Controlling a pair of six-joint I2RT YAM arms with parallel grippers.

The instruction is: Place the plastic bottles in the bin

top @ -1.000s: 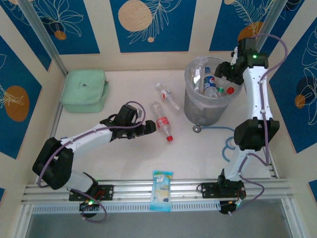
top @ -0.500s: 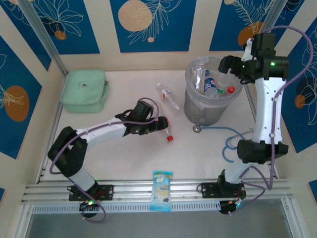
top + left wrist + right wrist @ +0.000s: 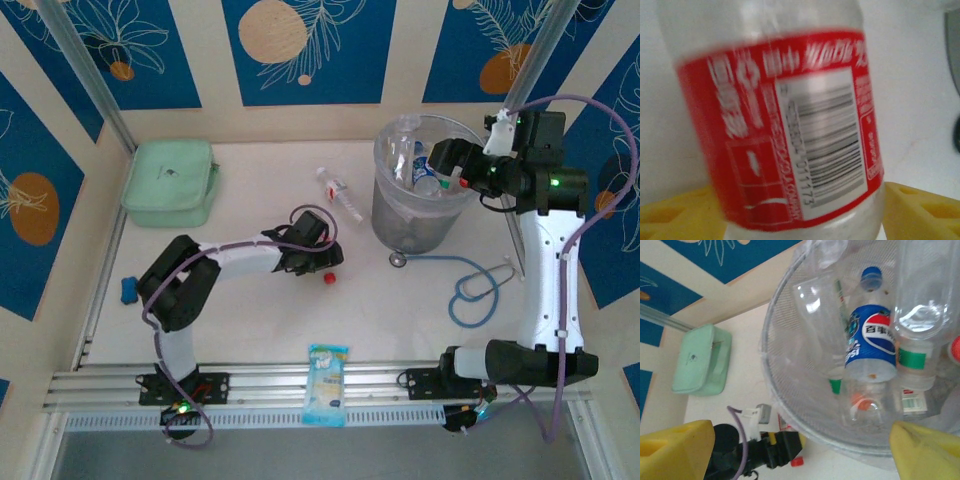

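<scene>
The left gripper (image 3: 321,260) is spread wide, with a clear plastic bottle with a red label and barcode (image 3: 780,125) lying on the white table (image 3: 240,320) between its yellow fingers (image 3: 922,212). In the left wrist view the bottle's sides reach right up to both fingers, and the blur hides whether they press on it. From above, the gripper covers most of this bottle and only its red cap (image 3: 328,276) pokes out on the near side of the fingers. A second clear plastic bottle with a red-and-white label (image 3: 340,196) lies flat on the table just beyond this gripper, towards the bin.

The right gripper (image 3: 443,160) hangs wide open and empty over the round grey wastebasket lined with a clear bag (image 3: 388,215), at its right-hand rim. Below its fingertips, in the bin, lie a blue-labelled bottle with a blue cap (image 3: 867,337), a clear bottle with a green band (image 3: 917,327) and a clear bottle with a green cap (image 3: 820,335). An orange cap (image 3: 862,402) shows deeper down.

A mint-green lidded box (image 3: 170,180) sits well off to the left of the left gripper, and a flat blue-and-white packet (image 3: 327,372) lies on the near side of it at the table edge
</scene>
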